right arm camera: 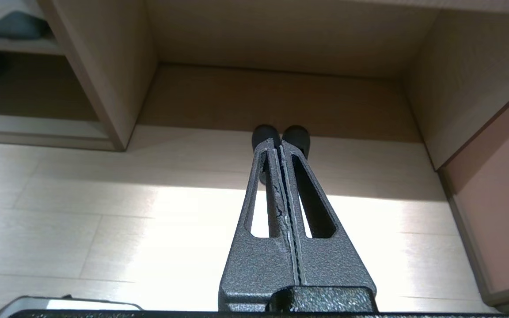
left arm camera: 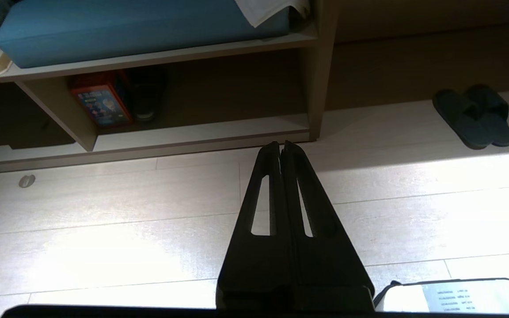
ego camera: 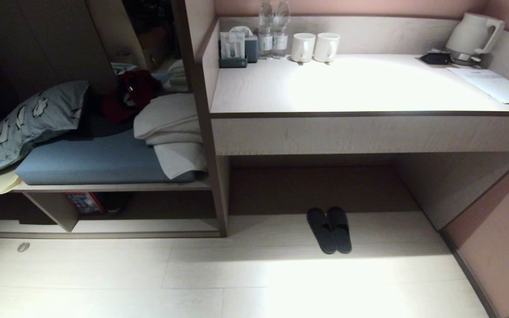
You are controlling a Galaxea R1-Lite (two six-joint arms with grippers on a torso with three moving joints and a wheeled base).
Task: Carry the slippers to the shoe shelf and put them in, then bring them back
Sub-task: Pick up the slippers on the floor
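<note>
Head view: slippers (ego camera: 329, 229) on pale plank floor (ego camera: 192, 274) under desk (ego camera: 369, 84); both tools (left arm camera: 281, 145) (right arm camera: 279, 142) pressed together.

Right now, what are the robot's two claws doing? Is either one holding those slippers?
Left gripper: closed, holding nothing, above the floor.
Right gripper: closed, holding nothing.
The slippers lie side by side on the floor under the desk.

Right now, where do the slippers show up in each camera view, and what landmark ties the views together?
Head view: the slippers lie side by side on the floor under the desk, right of centre.
Left wrist view: the slippers lie at the right edge, far from the left gripper.
Right wrist view: only the slipper toes show, behind the right gripper.
Shared landmark: the upright wooden divider panel.
</note>
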